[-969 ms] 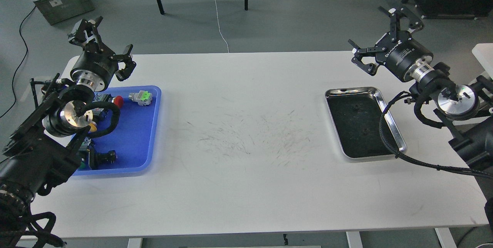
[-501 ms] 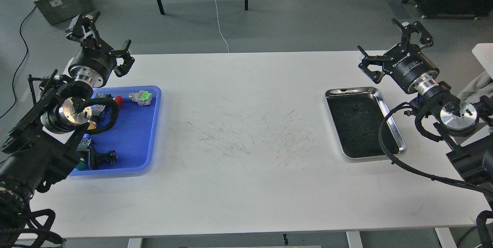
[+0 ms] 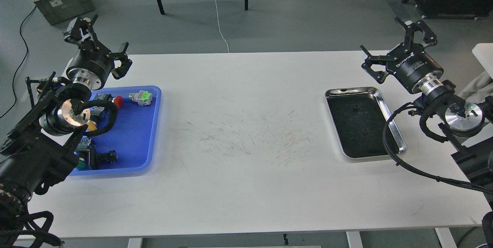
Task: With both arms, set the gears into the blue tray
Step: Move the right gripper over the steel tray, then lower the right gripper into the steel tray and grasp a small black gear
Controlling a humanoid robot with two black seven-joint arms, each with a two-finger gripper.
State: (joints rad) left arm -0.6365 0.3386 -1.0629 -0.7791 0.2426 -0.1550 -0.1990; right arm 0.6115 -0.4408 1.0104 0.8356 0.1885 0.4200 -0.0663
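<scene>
Several parts lie in the blue tray; the steel tray (image 3: 389, 117) lies empty near the table's right edge, well apart from the blue tray (image 3: 136, 144) at its left edge. Left gripper (image 3: 101, 40) and right gripper (image 3: 396, 46) hover spread, empty.

Evenly lit, soft and diffuse from overhead, faint shadows only. Mild glare on the steel tray (image 3: 389, 114) rim. Sharp throughout, slightly bowed toward the edges.

White table (image 3: 246, 186), blue tray (image 3: 134, 140) left, steel tray (image 3: 389, 117) right, both grippers spread wide, left gripper (image 3: 101, 38), right gripper (image 3: 398, 49)
</scene>
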